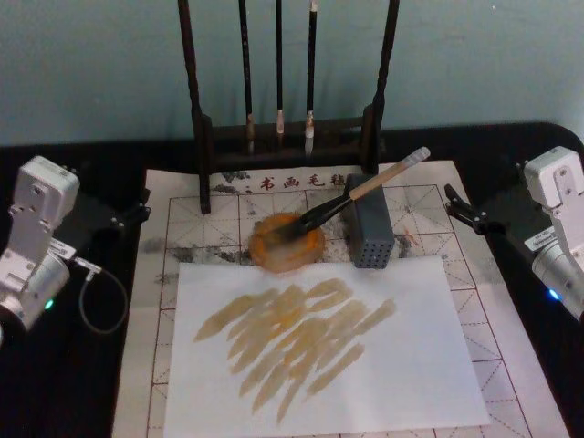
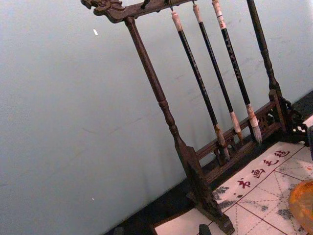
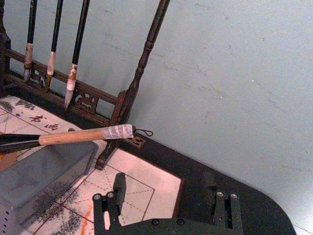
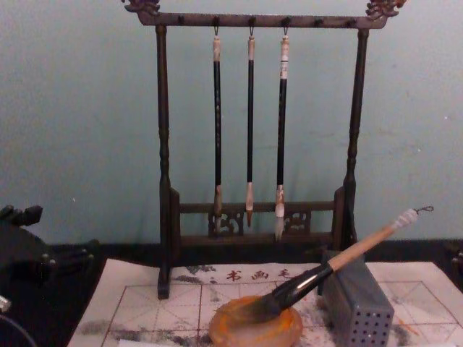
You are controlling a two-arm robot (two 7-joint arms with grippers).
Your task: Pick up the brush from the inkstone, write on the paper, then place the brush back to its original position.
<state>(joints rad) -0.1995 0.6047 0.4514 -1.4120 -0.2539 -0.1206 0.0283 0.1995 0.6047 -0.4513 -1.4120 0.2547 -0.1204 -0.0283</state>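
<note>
The brush [image 1: 365,189] lies at a slant, its dark tip in the round orange inkstone [image 1: 287,242] and its light-wood handle propped on a grey perforated block [image 1: 370,233]. The chest view shows the brush [image 4: 340,262] leaning the same way over the inkstone [image 4: 255,327]. Red-gridded paper [image 1: 182,233] covers the table, and on it lies a plain white sheet [image 1: 411,365] with amber strokes. My left gripper [image 1: 141,205] is open at the paper's left edge, away from the brush. At the right edge my right gripper [image 1: 453,203] [image 3: 166,208] is open, its fingers [image 3: 108,205] short of the brush's taped end [image 3: 117,131].
A dark wooden rack [image 1: 201,119] with three thin hanging brushes [image 4: 249,123] stands behind the inkstone, against a pale wall. A cable loop [image 1: 100,297] lies by the left arm. The table beside the paper is black.
</note>
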